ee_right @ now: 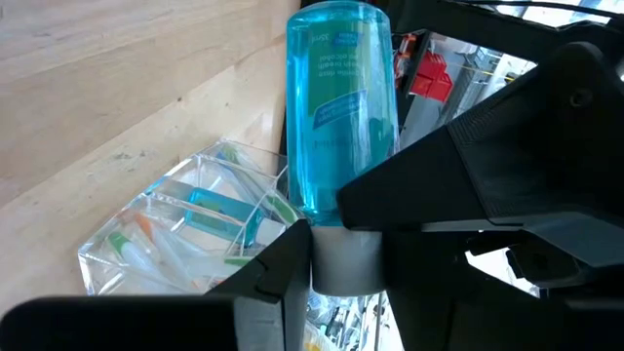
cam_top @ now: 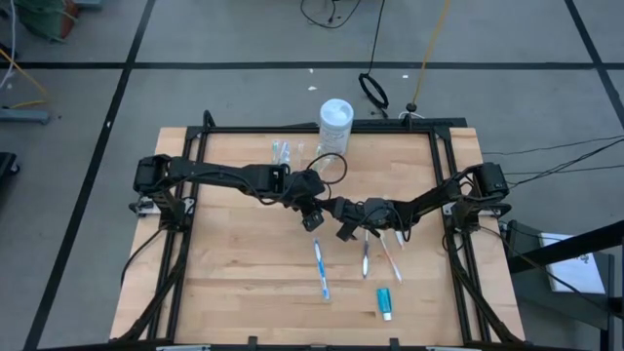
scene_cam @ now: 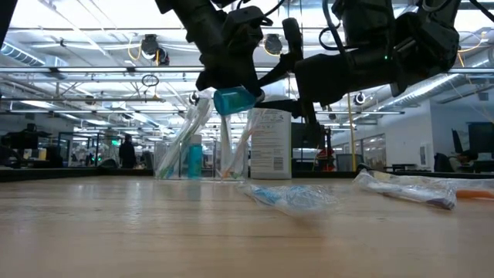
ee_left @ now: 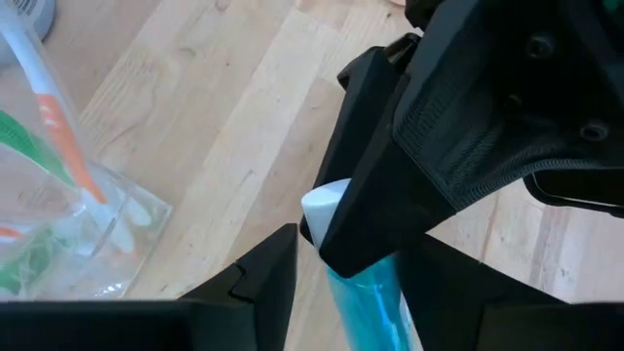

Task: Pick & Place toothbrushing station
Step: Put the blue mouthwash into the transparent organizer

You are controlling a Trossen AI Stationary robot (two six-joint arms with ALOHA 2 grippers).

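The toothbrushing station (cam_top: 283, 151), a clear holder with brushes upright in it, stands on the table near the far edge; it also shows in both wrist views (ee_right: 185, 234) (ee_left: 58, 214). Over the table's middle a blue mouthwash bottle (ee_right: 339, 117) with a white cap hangs clear of the wood. My right gripper (ee_right: 341, 278) is shut on it. My left gripper (ee_left: 356, 292) is open and comes down slantwise from the left, its fingers on either side of the bottle's blue body (ee_left: 366, 307). My right gripper pinches the bottle's white cap (ee_right: 341, 261) between its two fingers. It comes in level from the table's right, and the bottle reaches out beyond the fingertips toward the left, lifted clear of the table. My left gripper's fingers flank the blue body; I cannot tell whether they touch it.
A white lidded tub (cam_top: 335, 119) stands at the far edge, right of the station. Packaged toothbrushes (cam_top: 321, 268) (cam_top: 366, 253) (cam_top: 390, 258) and a teal tube (cam_top: 384, 302) lie on the near half of the table. A black frame (cam_top: 444, 175) borders the tabletop.
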